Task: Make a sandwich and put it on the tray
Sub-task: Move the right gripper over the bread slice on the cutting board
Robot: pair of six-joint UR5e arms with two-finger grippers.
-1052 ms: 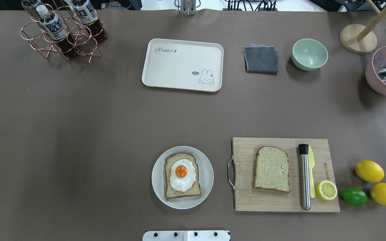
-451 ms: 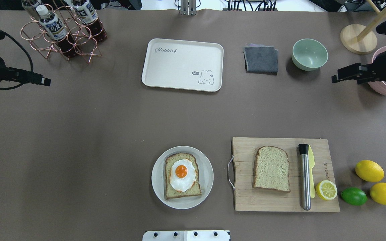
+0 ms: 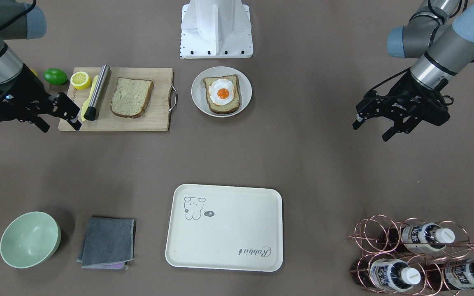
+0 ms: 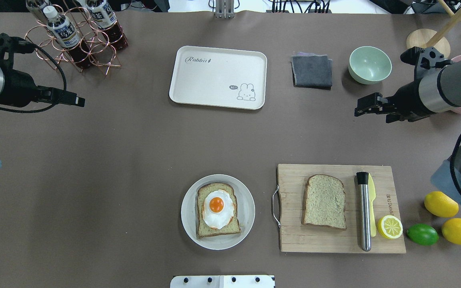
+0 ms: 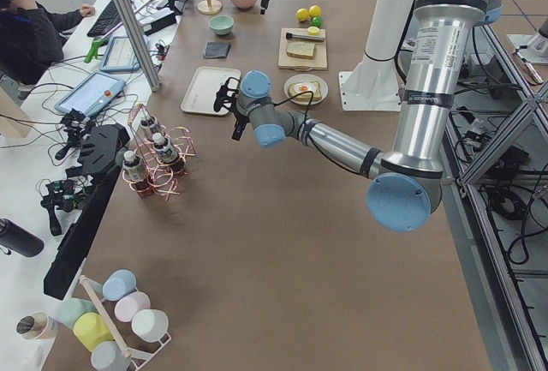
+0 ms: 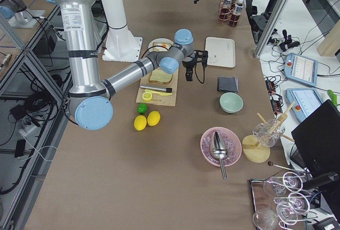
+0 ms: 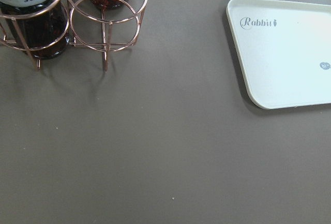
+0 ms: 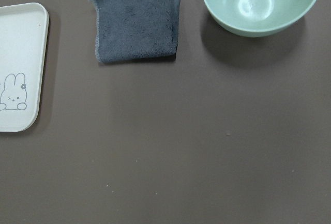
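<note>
Speckled brown-crusted bread slice [image 4: 230, 228] bears a white, orange-yolked fried egg [image 4: 217, 213].

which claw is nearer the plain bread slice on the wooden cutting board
Right. The right claw hovers beyond the wooden board holding the plain bread slice; the left claw is by the copper bottle rack.

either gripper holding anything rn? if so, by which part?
Nothing is held: the left gripper and the right gripper are both open and empty.
</note>
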